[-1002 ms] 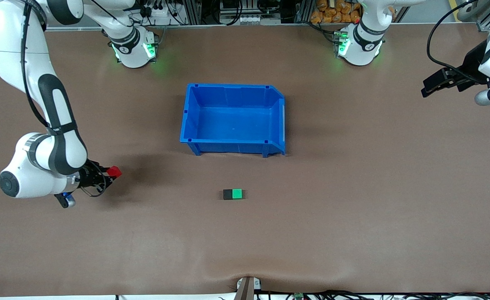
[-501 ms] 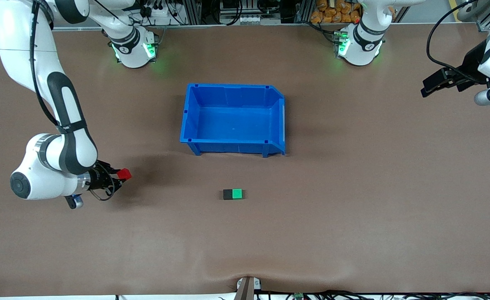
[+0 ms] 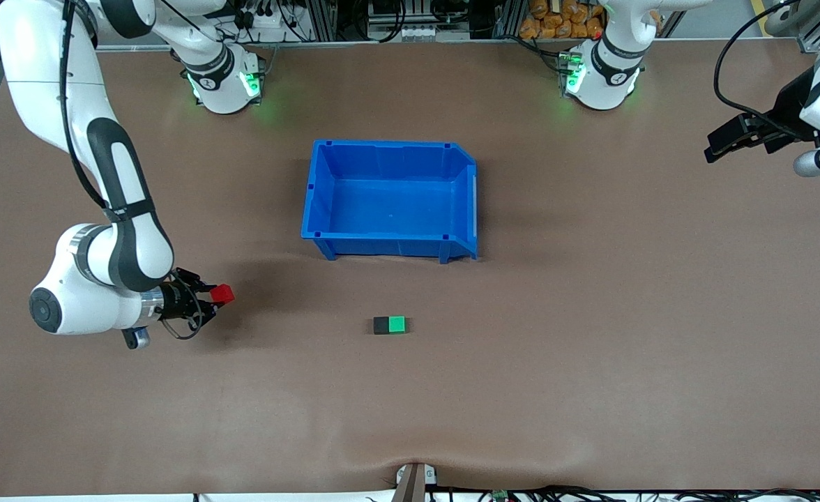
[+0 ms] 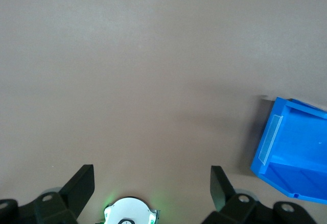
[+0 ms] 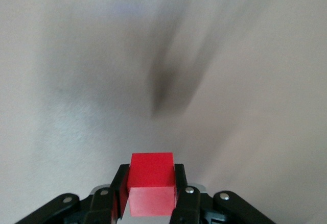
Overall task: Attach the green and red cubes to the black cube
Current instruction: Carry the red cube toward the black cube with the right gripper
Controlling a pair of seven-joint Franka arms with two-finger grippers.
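Red cube [image 3: 224,294] sits clamped between the fingers of the right pincer [image 3: 216,295], held in the air over the table [image 3: 591,362] toward the right arm's end. Over the last second the right arm has carried it steadily toward the middle of the table, closing part of the gap to the black cube [image 3: 381,325], though the two are still well apart.

Black cube and green cube [image 3: 397,324] lie on the table, touching side by side, nearer to the front camera than the blue bin [image 3: 390,201]; they have not moved. Judging from this, the green half of the task looks done and the red cube is on its way to the black cube's free face, the one turned toward the right arm's end.

Left pincer [image 3: 724,143] waits over the left arm's end of the table, unchanged.

Right wrist view shows what the front view cannot: the red cube [image 5: 151,183] sits square between the two fingers [image 5: 180,191], with blurred table beneath it. Left wrist view shows the left pincer [image 4: 152,188] spread wide and holding nothing, with a corner of the blue bin [image 4: 294,152] in sight. Only the front view shows the black and green pair.
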